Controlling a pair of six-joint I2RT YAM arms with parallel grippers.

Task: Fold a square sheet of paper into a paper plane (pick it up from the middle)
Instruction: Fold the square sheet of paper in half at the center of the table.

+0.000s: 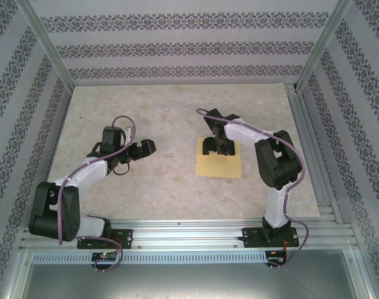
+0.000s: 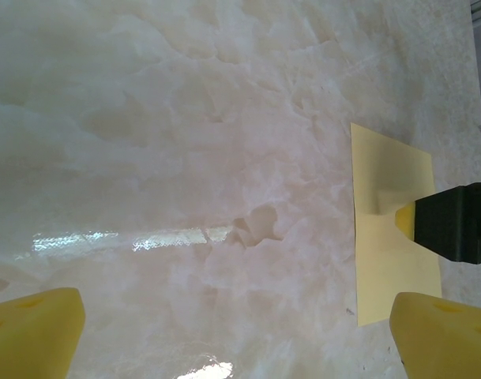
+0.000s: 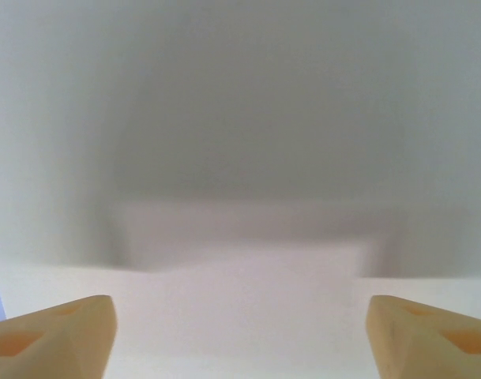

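The square sheet of paper (image 1: 220, 167) lies flat on the marble table, pale yellow, right of centre. My right gripper (image 1: 219, 149) is down over the sheet's far half, open. In the right wrist view its fingers stand wide apart over blurred pale paper (image 3: 240, 268), gripper (image 3: 240, 335). My left gripper (image 1: 142, 148) hovers open to the left of the sheet, apart from it. The left wrist view has its yellow fingertips (image 2: 35, 328) spread, gripper (image 2: 238, 339), over bare table. There the sheet (image 2: 390, 260) lies at the right, flat, with the right gripper's fingertip (image 2: 403, 219) just over it.
The marble tabletop (image 1: 164, 118) is walled by patterned panels at the back and both sides. An aluminium rail (image 1: 189, 233) with both arm bases runs along the near edge. A metal post (image 1: 313, 50) stands at the back right corner.
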